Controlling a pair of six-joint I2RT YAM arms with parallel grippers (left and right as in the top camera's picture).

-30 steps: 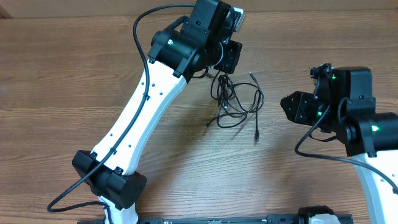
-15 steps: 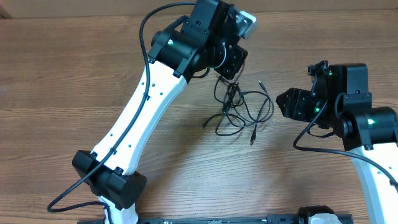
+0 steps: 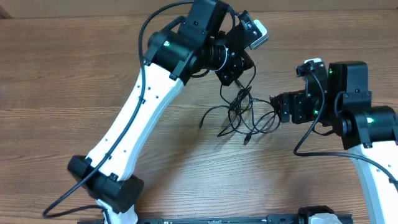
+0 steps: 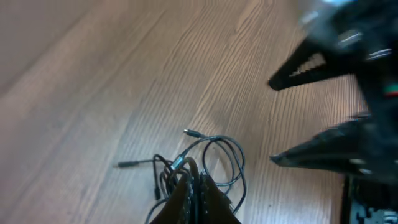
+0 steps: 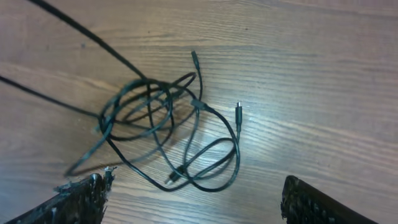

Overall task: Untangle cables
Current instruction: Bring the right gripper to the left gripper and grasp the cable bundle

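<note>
Overhead first: the cables (image 3: 245,113) are seen as one loose tangle hanging above the tabletop (image 3: 62,74). Their top end is pinched in the left hand (image 3: 232,79), so that hand is shut on the bundle. From the pinch the loops hang below and fan out toward the right hand (image 3: 276,109), which is spread wide with nothing in it. The outermost loop is found just off its fingertips, maybe touching, can't be told from up here. A couple of plug ends are trailed out on the far side, away from the right hand.

Left wrist view: the left hand (image 4: 196,182) is closed tight on a clump of strands, and the rest of the cables (image 4: 219,151) spill out just ahead of it. Beyond them the right hand (image 4: 271,122) is caught blurry, fingers wide apart and pointed back at the loops.

Right wrist view: the right hand (image 5: 196,180) is held wide, and the cables (image 5: 198,104) are laid straight ahead, roughly centred between the fingers, with the nearest loop down at tip level. So a forward reach by the right hand would likely be called for, since it's the free one and the closest.
</note>
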